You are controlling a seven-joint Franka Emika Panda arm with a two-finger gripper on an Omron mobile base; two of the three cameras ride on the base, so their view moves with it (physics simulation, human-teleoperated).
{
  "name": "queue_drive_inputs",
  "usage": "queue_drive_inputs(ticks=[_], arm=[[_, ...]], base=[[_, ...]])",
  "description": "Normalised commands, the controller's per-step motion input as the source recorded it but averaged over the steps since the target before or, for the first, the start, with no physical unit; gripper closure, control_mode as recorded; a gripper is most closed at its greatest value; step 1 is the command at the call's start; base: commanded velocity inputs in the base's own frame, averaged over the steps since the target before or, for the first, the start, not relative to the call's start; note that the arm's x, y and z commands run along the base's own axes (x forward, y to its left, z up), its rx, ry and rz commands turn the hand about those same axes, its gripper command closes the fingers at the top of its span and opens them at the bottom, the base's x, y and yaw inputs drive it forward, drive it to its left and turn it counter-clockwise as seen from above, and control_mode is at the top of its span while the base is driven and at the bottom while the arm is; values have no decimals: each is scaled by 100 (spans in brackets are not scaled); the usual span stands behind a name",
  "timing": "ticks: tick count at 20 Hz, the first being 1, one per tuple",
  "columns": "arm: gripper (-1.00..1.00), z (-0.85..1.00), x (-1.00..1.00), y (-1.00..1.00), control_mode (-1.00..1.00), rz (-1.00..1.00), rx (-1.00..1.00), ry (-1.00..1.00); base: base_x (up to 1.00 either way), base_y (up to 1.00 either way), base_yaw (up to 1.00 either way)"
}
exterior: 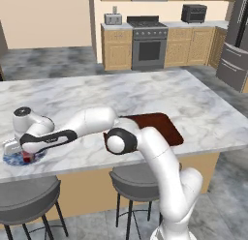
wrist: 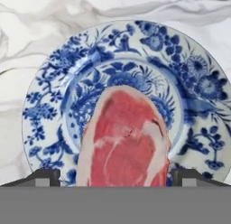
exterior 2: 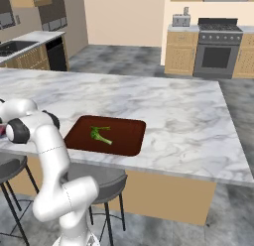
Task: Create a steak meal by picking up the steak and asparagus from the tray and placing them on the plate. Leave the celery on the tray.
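Resting on the plate, the steak sits between the gripper's wide-spread jaws, seemingly released. Back on the tray I can make out one green vegetable, so asparagus probably remains.

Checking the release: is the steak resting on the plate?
Touching. In the hand view the steak lies on the blue-patterned plate, with the gripper fingertips spread wide on either side.

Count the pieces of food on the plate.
1: the steak, lying across the middle of the plate. The plate's near edge is cut off in the hand view, so something small could be hidden there.
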Motion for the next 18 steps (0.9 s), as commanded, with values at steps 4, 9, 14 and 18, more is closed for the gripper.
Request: queue_drive_inputs(ticks=[4,9,14,18], arm=[[-100,34,-33,-32,-100,0,0,-9],[-100,46,-27,-63,-100,-2,0,-10],[-100,41,-12,-87,-100,-2,2,-10],[-100,25,-18,-100,-100,0,10,-12]], base=[[0,0,0],[0,0,0],[0,0,0],[0,0,0]])
